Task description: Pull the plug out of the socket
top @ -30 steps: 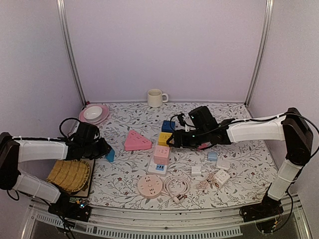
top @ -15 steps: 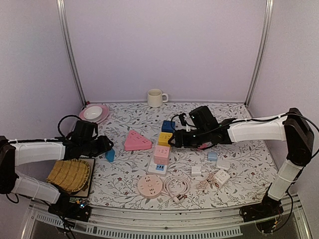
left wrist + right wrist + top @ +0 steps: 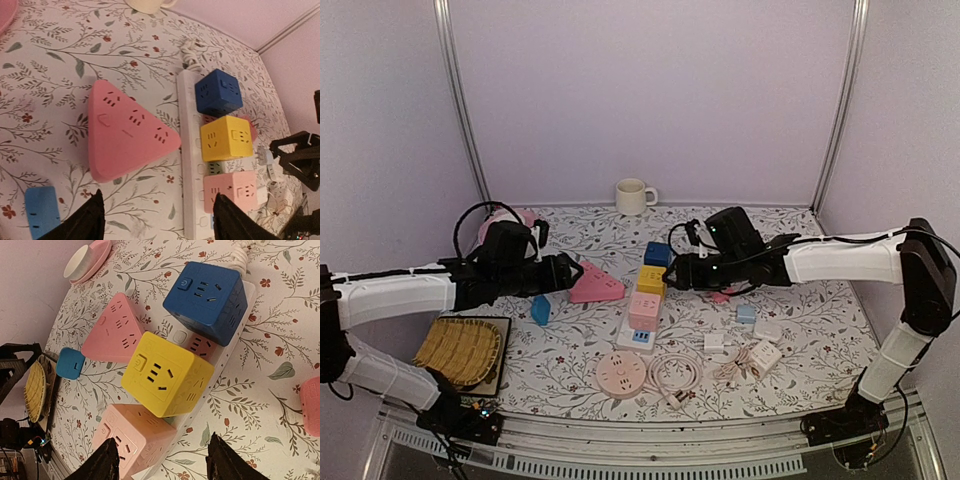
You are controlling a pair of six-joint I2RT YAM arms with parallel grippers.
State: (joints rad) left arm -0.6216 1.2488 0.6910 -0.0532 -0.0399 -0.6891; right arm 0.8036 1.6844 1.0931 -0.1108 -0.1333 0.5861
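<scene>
Running 12-to-6 on the table, white power strip [image 3: 636, 340] carries three cube plugs: blue cube [image 3: 657, 253] at 12 end, yellow cube [image 3: 651, 279] mid, pink cube [image 3: 644, 310] toward 6; pink triangular socket [image 3: 595, 285] lies at strip's 9, apart; left gripper [image 3: 568, 270] hovers at triangle's 9 edge, fingers wide, empty; right gripper [image 3: 672, 276] hovers at yellow cube's 3, fingers apart, empty.
</scene>
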